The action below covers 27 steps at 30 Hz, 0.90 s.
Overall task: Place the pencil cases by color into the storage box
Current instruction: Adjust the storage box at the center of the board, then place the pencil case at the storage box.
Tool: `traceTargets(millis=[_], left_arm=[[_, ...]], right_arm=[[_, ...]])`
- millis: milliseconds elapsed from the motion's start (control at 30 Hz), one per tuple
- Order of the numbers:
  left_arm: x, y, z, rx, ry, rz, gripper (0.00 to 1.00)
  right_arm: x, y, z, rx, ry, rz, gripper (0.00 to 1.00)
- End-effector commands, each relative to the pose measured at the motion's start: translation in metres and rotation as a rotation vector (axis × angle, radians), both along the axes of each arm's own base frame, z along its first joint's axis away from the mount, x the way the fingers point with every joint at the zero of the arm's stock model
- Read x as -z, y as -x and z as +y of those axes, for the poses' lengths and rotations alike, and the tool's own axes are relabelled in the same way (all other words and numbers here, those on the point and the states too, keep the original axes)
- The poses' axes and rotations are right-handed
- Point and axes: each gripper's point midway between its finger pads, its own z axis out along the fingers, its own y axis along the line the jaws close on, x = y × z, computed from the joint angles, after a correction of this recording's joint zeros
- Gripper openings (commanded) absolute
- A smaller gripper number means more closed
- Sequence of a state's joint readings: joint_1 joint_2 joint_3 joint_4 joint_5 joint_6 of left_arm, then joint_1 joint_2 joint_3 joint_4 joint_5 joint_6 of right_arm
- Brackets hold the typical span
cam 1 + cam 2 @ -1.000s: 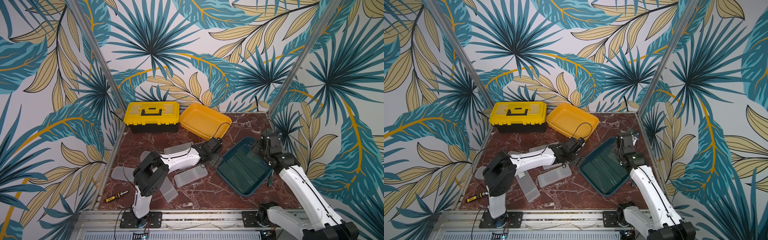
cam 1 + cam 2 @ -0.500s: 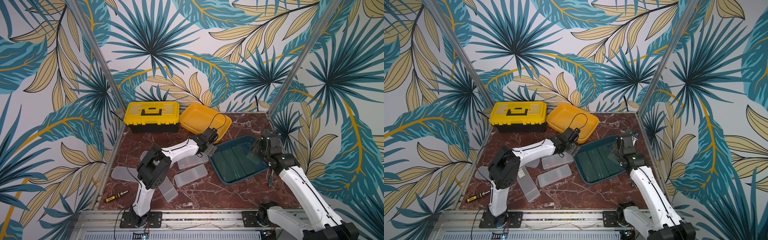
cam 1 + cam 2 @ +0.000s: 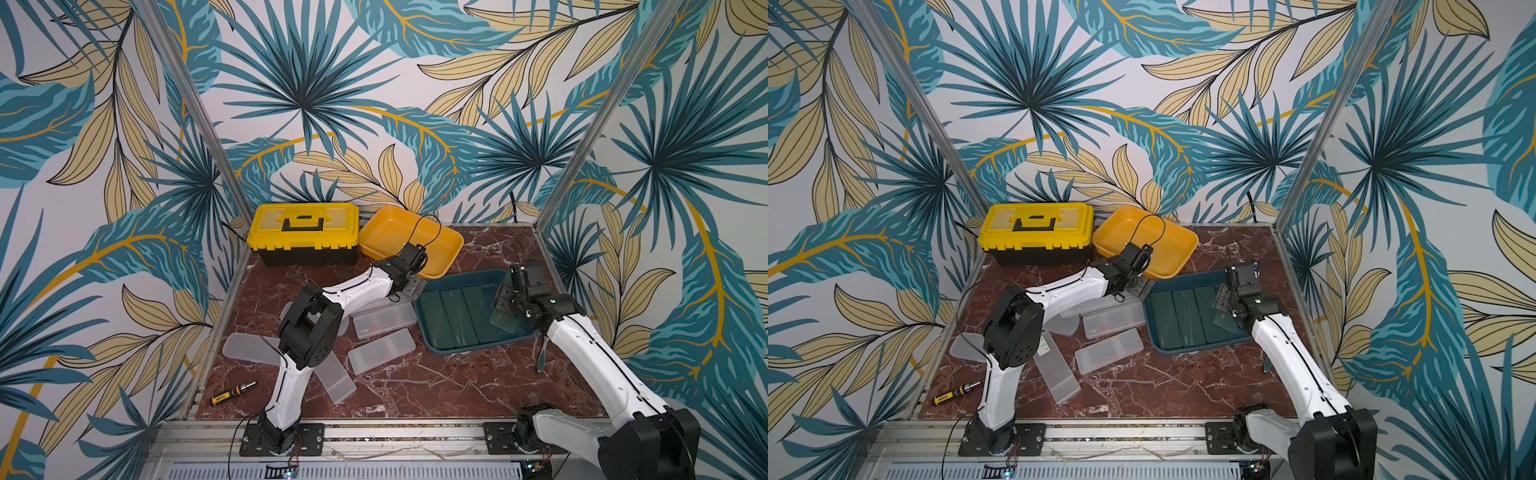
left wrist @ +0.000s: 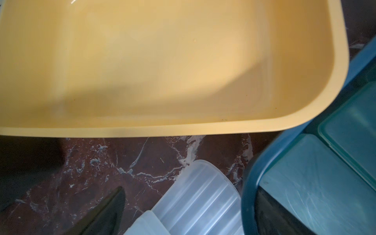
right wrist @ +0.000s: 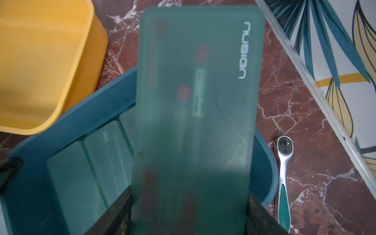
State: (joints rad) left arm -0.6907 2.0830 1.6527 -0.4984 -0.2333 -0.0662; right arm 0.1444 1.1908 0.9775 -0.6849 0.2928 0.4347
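My right gripper (image 5: 189,203) is shut on the end of a dark green pencil case (image 5: 195,101) and holds it tilted over the right side of the blue storage box (image 3: 478,348) (image 3: 1200,348). Three dark green cases (image 3: 457,316) (image 3: 1183,318) lie side by side in that box. My left gripper (image 3: 415,286) (image 4: 191,213) is open at the blue box's back left corner, beside the yellow storage box (image 3: 399,237) (image 4: 162,61), which holds nothing. A frosted white case (image 4: 199,195) lies on the table below the open jaws. Several more white cases (image 3: 381,351) (image 3: 1106,351) lie around the left arm.
A closed yellow toolbox (image 3: 303,232) stands at the back left. A ratchet wrench (image 5: 283,183) (image 3: 542,353) lies on the marble to the right of the blue box. A screwdriver (image 3: 232,392) lies at the front left. Metal frame posts and walls close off both sides.
The blue box has swung round and slid toward the left and back, up against the yellow box. My left gripper moved back with it. The right gripper kept its hold on the green case.
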Motion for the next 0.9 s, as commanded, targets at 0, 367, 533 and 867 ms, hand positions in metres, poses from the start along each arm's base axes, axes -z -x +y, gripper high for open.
traceTargets(millis=[0,367,533,867], left_arm=[[-0.042,-0.001,0.002,-0.021,0.094,-0.054,0.97],[-0.083,0.021,-0.008,0.030,0.262,-0.059,0.97],[-0.110,0.040,-0.014,0.079,0.389,-0.061,0.97],[-0.167,0.069,-0.005,0.129,0.524,-0.144,0.97]], right_arm=[[0.001,-0.005,-0.001,-0.073,0.061,0.043,0.71],[0.015,-0.021,-0.001,-0.178,0.152,0.060,0.74],[0.022,-0.029,0.000,-0.208,0.180,0.064,0.77],[0.037,-0.043,-0.001,-0.233,0.218,0.092,0.78]])
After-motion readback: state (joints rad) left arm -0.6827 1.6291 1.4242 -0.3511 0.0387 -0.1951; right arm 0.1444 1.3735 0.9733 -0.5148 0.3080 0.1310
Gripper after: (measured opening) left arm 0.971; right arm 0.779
